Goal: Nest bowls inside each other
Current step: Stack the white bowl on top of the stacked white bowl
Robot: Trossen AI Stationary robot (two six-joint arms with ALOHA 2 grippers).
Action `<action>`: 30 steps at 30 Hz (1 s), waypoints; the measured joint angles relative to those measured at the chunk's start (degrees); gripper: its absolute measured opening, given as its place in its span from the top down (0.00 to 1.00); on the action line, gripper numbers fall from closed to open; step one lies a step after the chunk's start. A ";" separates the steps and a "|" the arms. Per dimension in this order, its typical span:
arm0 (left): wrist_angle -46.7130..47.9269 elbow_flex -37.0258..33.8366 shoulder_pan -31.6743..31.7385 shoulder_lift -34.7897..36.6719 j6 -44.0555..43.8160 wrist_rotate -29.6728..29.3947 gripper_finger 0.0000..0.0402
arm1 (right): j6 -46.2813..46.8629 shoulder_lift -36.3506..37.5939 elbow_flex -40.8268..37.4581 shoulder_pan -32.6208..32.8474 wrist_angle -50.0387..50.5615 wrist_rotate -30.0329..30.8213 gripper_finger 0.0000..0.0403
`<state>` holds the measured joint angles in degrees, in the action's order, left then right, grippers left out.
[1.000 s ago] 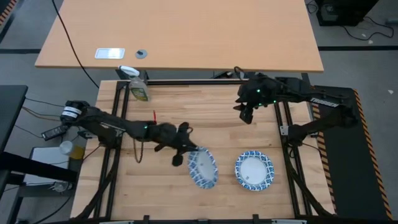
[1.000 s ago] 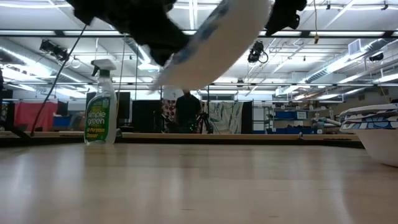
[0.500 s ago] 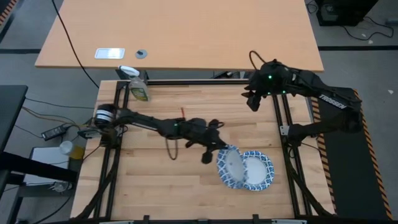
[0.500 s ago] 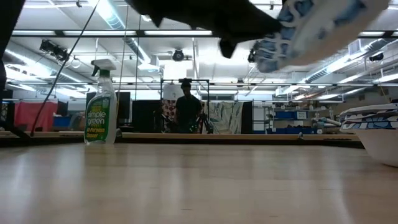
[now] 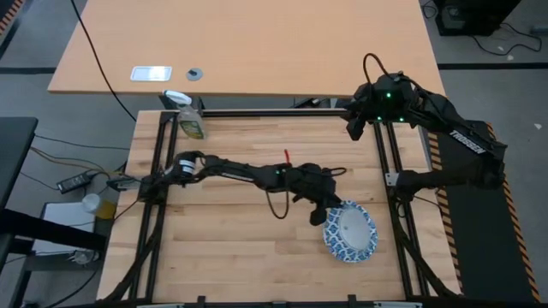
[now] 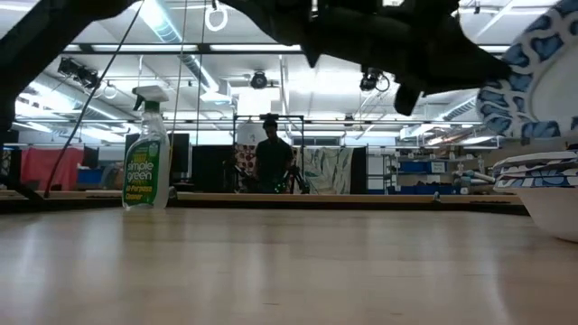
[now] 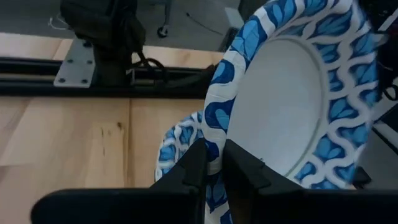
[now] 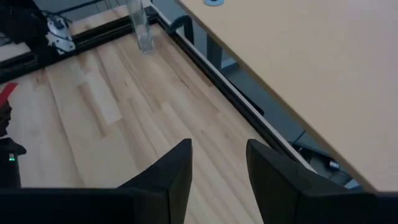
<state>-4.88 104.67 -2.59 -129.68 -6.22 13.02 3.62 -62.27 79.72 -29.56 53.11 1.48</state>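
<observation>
My left gripper (image 5: 324, 214) reaches across the table to its right half and is shut on a blue-and-white rimmed bowl (image 7: 292, 106). It holds this bowl in the air over a second bowl (image 7: 177, 146) that rests on its base on the wood (image 6: 549, 199). From above, the two bowls overlap as one round shape (image 5: 349, 233). In the low view the held bowl (image 6: 542, 72) hangs tilted above the resting one. My right gripper (image 5: 353, 130) hovers open and high at the table's far right, with nothing between its fingers (image 8: 180, 168). My left gripper pinches the held bowl's patterned rim (image 7: 214, 140) between its two fingers, one on the inner face and one on the underside. The fingers come nearly level from the table's left side. The bowl is lifted clear and stands steeply tilted, its white inside facing the wrist camera.
A green-and-white spray bottle (image 5: 190, 120) stands at the table's far left corner (image 6: 147, 153). Black frame rails (image 5: 390, 171) run along the table's sides. A second tabletop (image 5: 257, 43) lies beyond the far edge. A person (image 6: 271, 158) stands far off in the room.
My left gripper has carried the bowl from the table's middle toward its right edge, and the bowl now hangs over the resting bowl, still tilted. My right gripper has drawn back toward the far right corner and risen.
</observation>
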 joint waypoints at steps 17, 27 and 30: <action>12.14 11.34 -0.59 -8.08 3.17 0.77 0.59 | -0.77 0.12 0.00 -0.33 0.54 -1.51 0.61; 22.31 10.40 -2.46 -1.37 16.91 -1.73 0.45 | 1.98 3.34 -0.04 1.39 4.35 -0.42 0.61; 22.51 5.40 -4.71 1.60 19.87 -2.86 0.48 | 4.86 5.19 -2.24 4.23 6.17 0.66 0.61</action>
<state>17.63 110.06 -7.30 -128.07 13.65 10.16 8.49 -57.08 77.48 -25.33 59.28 2.13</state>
